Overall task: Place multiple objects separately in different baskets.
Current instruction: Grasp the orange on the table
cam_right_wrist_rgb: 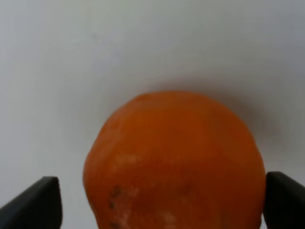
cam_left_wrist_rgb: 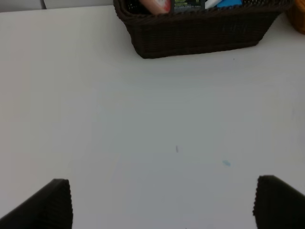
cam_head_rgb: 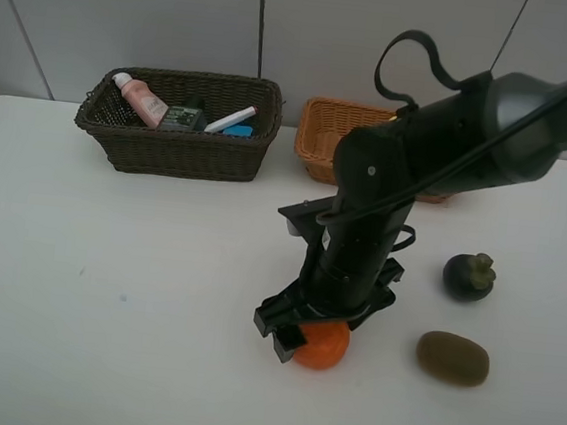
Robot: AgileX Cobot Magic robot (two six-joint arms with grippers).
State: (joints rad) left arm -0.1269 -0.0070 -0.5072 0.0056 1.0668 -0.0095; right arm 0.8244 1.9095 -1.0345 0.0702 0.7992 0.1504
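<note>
Tan basket (cam_head_rgb: pixel 323 136) seemingly half behind arm (cam_head_rgb: pixel 452 128)

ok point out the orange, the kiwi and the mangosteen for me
orange (cam_head_rgb: pixel 327 349), exterior high view, on its exposed front side
kiwi (cam_head_rgb: pixel 452 357), exterior high view, middle of its brown skin
mangosteen (cam_head_rgb: pixel 467 279), exterior high view, on its dark round body

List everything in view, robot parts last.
dark brown woven wicker basket: one, brown, back left
pink white-capped plastic bottle: one, pink, inside it
dark rectangular bottle: one, dark, inside it
white pink-tipped marker: one, white, inside it
small blue item: one, blue, inside it
light orange-tan wicker basket: one, tan, back, partly hidden
round orange fruit: one, orange, front centre
dark round mangosteen: one, dark, right
brown oval kiwi: one, brown, front right
white table: one, white, underneath
left fingers: two, black, open over bare table
right fingers: two, black, open astride the fruit
</note>
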